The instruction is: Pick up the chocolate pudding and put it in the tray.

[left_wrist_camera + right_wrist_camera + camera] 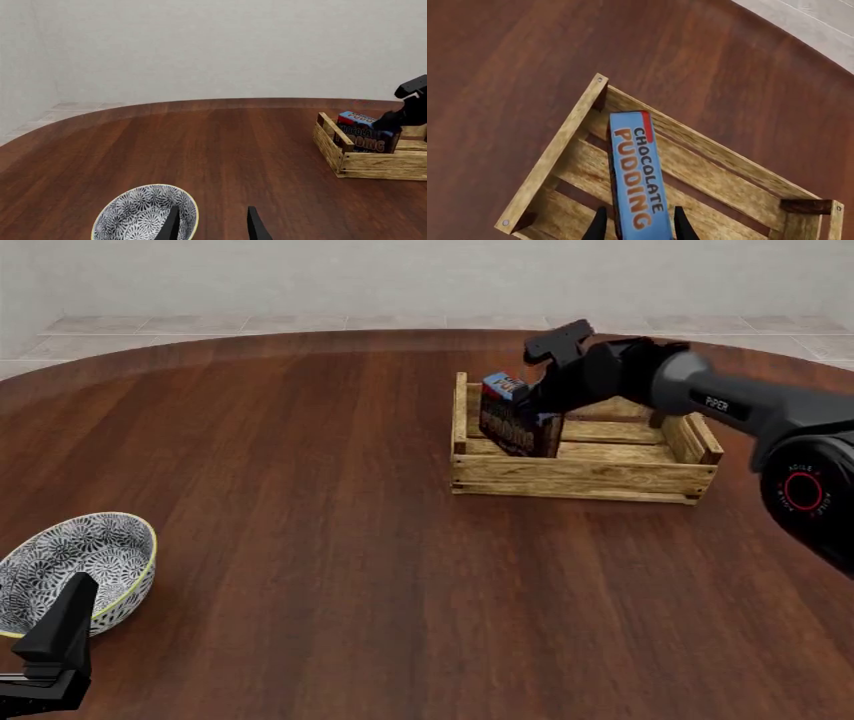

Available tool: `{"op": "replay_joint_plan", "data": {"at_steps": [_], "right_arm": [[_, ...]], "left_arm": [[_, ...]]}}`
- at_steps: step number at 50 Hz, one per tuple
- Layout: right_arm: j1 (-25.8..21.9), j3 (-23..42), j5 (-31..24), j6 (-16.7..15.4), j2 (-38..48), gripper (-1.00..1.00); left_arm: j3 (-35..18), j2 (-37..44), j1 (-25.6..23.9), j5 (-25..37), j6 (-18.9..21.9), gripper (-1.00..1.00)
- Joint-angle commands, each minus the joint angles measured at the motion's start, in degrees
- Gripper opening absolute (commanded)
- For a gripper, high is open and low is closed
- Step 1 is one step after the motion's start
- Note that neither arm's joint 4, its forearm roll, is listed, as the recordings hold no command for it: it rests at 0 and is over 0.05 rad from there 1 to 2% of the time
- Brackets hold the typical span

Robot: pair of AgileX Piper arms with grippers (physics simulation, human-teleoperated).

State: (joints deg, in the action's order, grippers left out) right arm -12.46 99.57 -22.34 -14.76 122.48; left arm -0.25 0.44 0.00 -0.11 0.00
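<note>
The chocolate pudding (518, 422) carton stands tilted inside the tray (582, 478), at the crate's left end; its blue top band faces up in the right wrist view (637, 170). My right gripper (537, 400) is over that end with a finger on each side of the carton, the jaws as wide apart as the empty left gripper's, only a thin gap showing. The left wrist view shows the carton (365, 134), the tray (373, 165) and the right gripper (399, 119). My left gripper (212, 226) is open and empty at the near left (56, 638).
A black-and-white patterned bowl (74, 570) with a yellow rim sits at the near left beside the left gripper, also in the left wrist view (137, 212). The round wooden table (307, 490) ends at a pale tiled floor behind.
</note>
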Motion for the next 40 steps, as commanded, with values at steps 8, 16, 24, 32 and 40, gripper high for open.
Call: {"op": "replay_joint_plan", "data": {"at_steps": [8, 16, 24, 32, 40], "right_arm": [[-1.57, -1.22, -2.42, 0.67, -7.87, 1.00], [-4.19, -5.73, -2.21, 0.87, -17.73, 1.00], [-6.46, -10.25, -4.43, -0.32, -30.79, 1.00], [-5.93, -13.45, -6.62, -1.01, -42.26, 1.00], [-6.45, -19.40, -9.11, -2.38, -57.46, 1.00]], "left_arm": [[0.00, 0.00, -0.01, 0.00, 0.00, 1.00], [0.00, 0.00, 0.00, 0.00, 0.01, 1.00], [0.00, 0.00, 0.00, 0.00, -0.01, 1.00], [0.00, 0.00, -0.01, 0.00, 0.00, 1.00], [0.00, 0.00, 0.00, 0.00, -0.01, 1.00]]}}
